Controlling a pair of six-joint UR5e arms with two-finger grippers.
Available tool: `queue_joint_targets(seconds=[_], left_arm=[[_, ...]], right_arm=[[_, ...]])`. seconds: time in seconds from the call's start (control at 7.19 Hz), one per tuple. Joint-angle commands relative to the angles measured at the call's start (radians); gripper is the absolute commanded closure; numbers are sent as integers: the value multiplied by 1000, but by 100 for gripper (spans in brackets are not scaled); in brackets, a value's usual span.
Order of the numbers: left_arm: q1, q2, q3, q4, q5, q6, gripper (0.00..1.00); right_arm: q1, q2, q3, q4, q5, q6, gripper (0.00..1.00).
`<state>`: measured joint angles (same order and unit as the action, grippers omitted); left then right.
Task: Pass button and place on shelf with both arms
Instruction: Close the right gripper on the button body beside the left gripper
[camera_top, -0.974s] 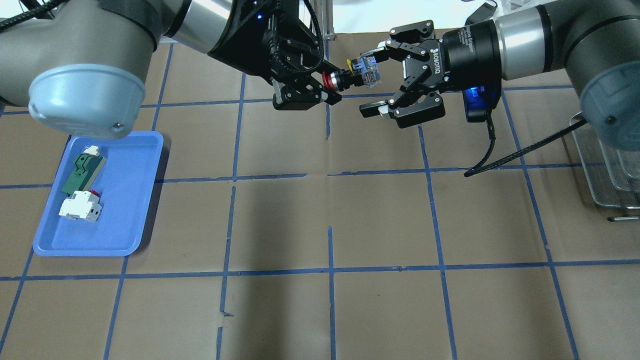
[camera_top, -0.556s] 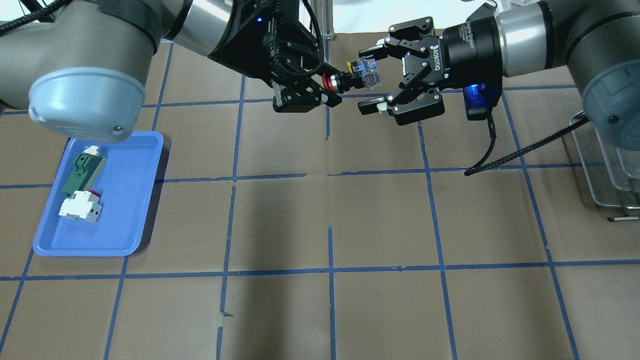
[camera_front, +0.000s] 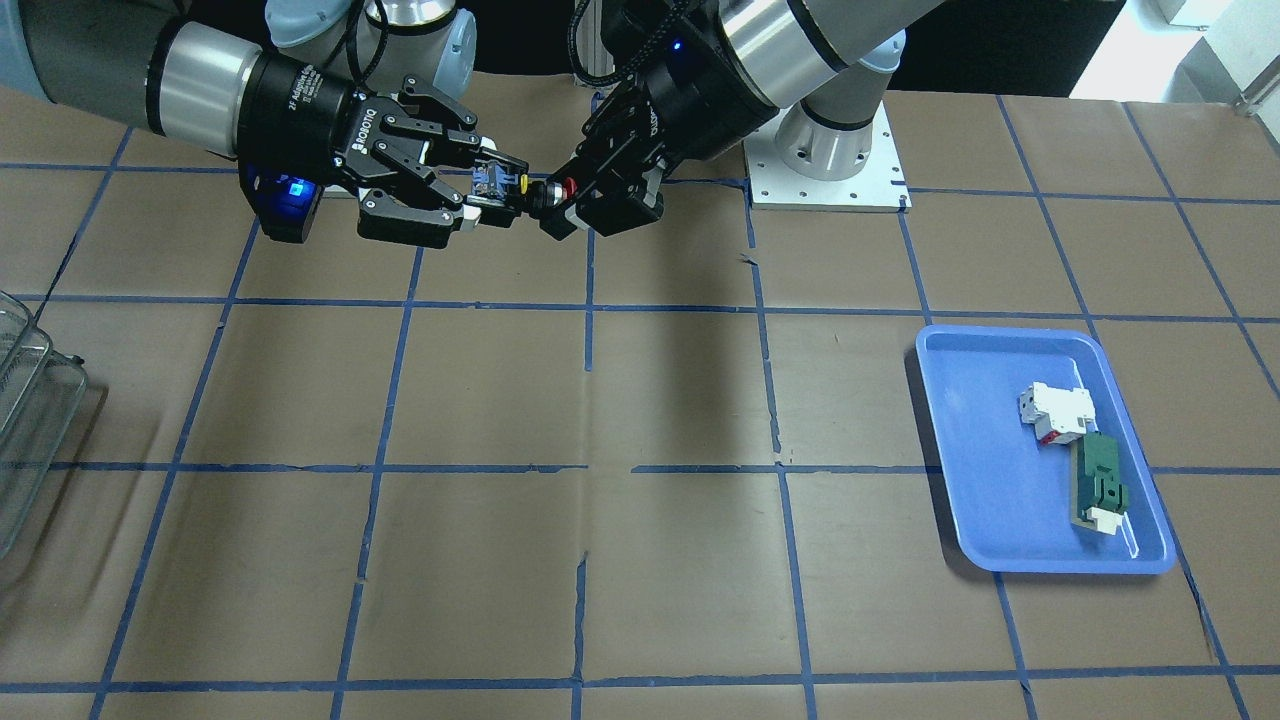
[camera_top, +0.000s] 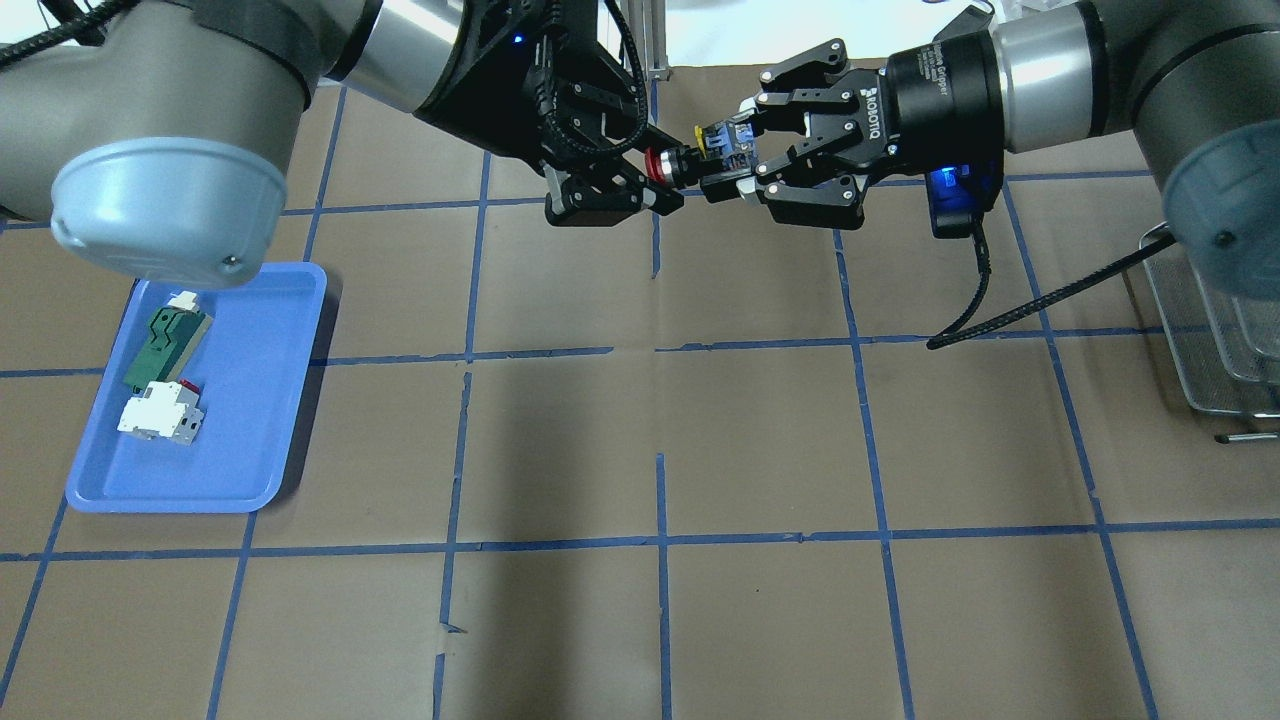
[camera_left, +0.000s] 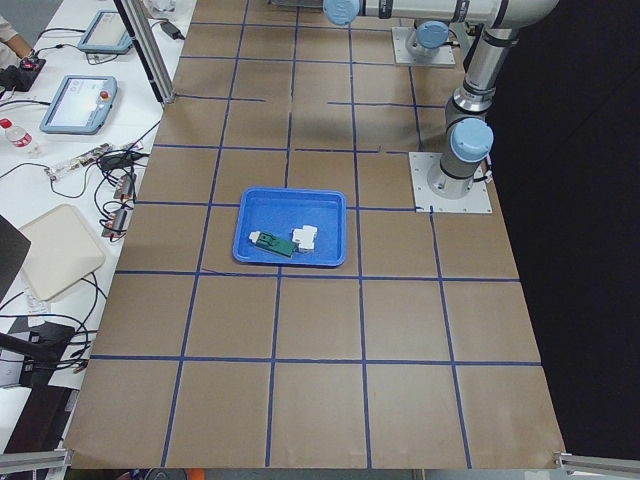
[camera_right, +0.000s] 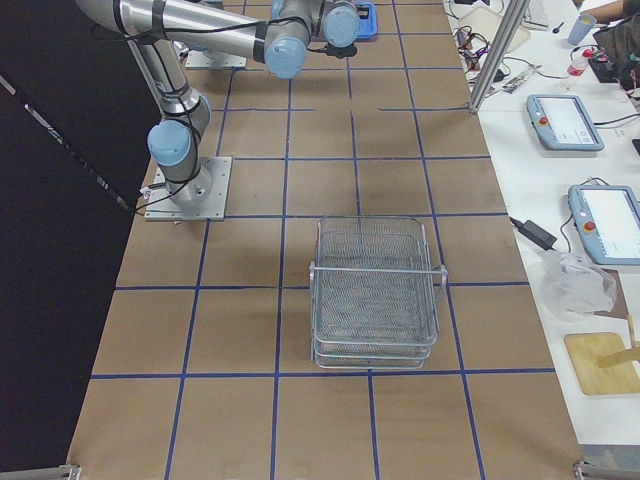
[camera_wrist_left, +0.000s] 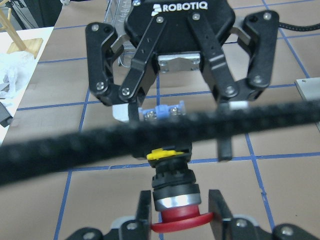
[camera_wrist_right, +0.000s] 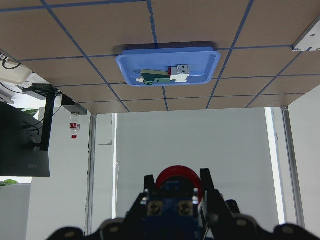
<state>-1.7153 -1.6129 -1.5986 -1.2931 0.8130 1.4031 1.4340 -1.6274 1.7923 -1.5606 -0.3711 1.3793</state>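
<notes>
Tips facing, left tool (camera_top: 660, 178) clamped, right tool (camera_top: 733, 150) closing

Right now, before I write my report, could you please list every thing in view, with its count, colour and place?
button: one, red cap, yellow ring, bluish block; in the air above the table, between both hands.
shelf: one, silver-grey wire mesh; on the table at the robot's right end.
tray: one, blue; on the table at the robot's left.
breaker: one, white and red; in the tray.
green part: one, green, flat; in the tray, beside the breaker.
table: one, brown cover, blue tape grid.
left hand: one, black; shut on the red cap.
right hand: one, black; closing on the bluish block.
</notes>
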Motion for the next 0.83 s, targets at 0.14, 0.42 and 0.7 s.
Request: queue_joint_targets(seconds=[0.14,0.42,0.7], left_arm=[[0,-1,-1,0,0,-1,88],[0,-4,3,0,0,-15,39],[0,-10,5,0,0,-16,11]], right_arm=[[0,1,1,2,43,12,100],[0,1,-1,2,43,12,100],[-6,3,-1,2,43,12,100]])
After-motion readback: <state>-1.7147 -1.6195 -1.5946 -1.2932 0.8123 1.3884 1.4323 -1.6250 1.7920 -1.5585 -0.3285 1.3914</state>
